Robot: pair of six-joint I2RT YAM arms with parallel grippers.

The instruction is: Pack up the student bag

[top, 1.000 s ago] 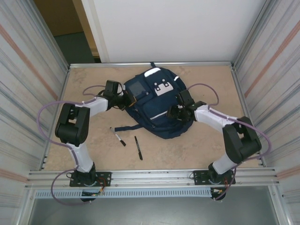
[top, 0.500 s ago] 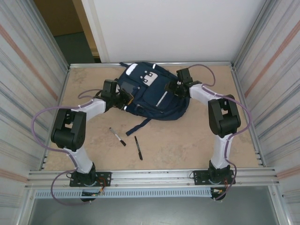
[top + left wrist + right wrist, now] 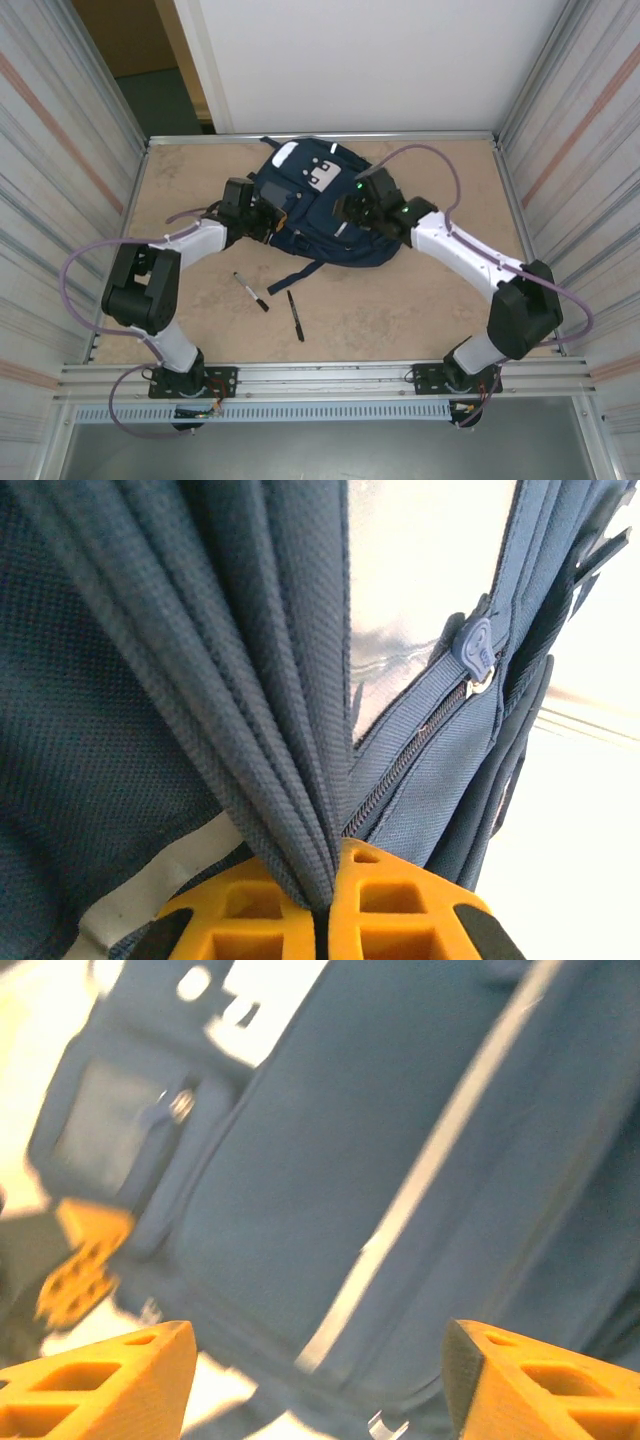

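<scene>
Left claw (image 3: 325,892) pinching the bag (image 3: 318,205), right claw (image 3: 318,1360) hovering over it.

The left claw is clamping together on a fold of the bag's fabric; the bag is lying at twelve o'clock on the table (image 3: 430,310), with two pens (image 3: 252,292) at its seven o'clock. The right claw is hanging over the bag's three o'clock side, jaws apart and gripping nothing. The step looks like making an opening: the left claw should be lifting the fold taut while the right claw is still moving high over the bag.
</scene>
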